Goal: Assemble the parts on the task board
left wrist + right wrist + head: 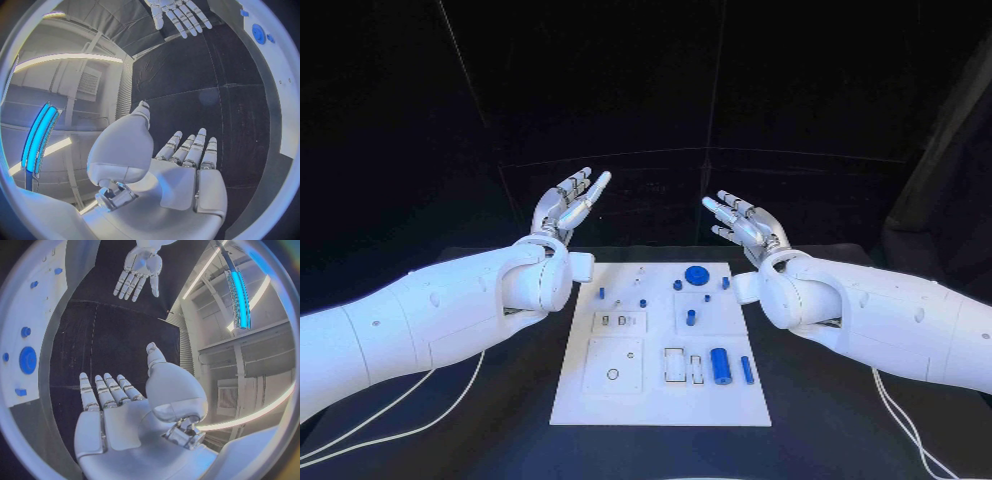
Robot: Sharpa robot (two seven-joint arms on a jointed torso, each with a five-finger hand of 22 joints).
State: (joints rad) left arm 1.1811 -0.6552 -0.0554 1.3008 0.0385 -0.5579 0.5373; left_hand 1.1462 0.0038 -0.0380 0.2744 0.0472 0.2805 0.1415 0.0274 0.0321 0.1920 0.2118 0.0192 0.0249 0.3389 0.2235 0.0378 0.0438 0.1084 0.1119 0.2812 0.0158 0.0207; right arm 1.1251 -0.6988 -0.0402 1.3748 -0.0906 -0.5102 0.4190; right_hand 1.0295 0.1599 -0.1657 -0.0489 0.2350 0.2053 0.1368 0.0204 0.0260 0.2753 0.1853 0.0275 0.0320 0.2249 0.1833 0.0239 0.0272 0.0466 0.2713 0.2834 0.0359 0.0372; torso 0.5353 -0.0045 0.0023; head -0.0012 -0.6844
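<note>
The white task board [661, 400] lies in the middle of the black table. On it are several blue parts: a round disc [697, 274] near the far edge, a large cylinder [720, 365] and a slim bar [747, 370] near the front right, and small pegs [689, 318] around the centre. My left hand [568, 204] is raised above the far left of the board, fingers spread, holding nothing. My right hand [744, 222] is raised above the far right, fingers spread and empty too. The left palm [187, 175] and the right palm [119, 415] are bare. The disc [27, 360] shows beside the right hand.
Black table surface [473, 420] surrounds the board on all sides. White cables [387, 420] run along the table at the front left, and another cable [899, 420] at the front right. A dark backdrop stands behind the table.
</note>
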